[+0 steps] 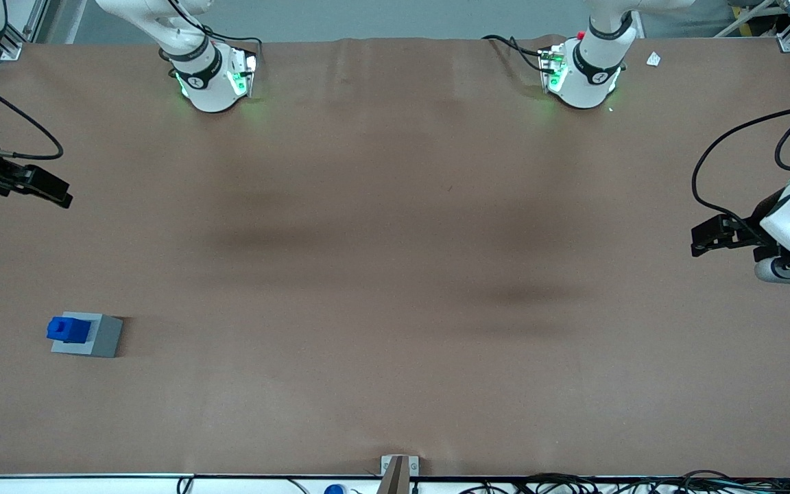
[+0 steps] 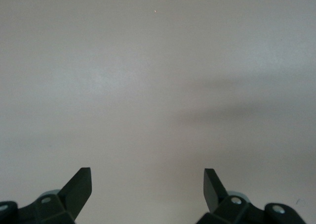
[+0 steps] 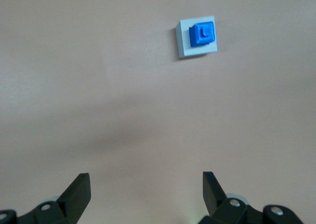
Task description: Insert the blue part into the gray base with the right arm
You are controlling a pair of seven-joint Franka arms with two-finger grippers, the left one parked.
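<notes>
the right arm's black two-finger gripper (image 3: 145,192) hangs high above the brown counter (image 1: 395,274), its fingers (image 3: 79,189) spread wide with nothing between them. the small bright-blue plastic block (image 3: 202,34) sits on the light-gray square plastic base (image 3: 196,36), well apart from the gripper and ahead of its fingertips in the wrist view, a little off the line between them. in the front view the blue block (image 1: 68,328) stands up out of the gray base (image 1: 88,335), toward one edge of its top face and not centred, nearer the front camera than the gripper (image 1: 38,185). it looks seated, or close to it, so the insertion may already be done; whether it is fully down in the recess cannot be told. neither piece has a clear long axis. nothing else lies on the counter between gripper and base, so the way is unobstructed.
</notes>
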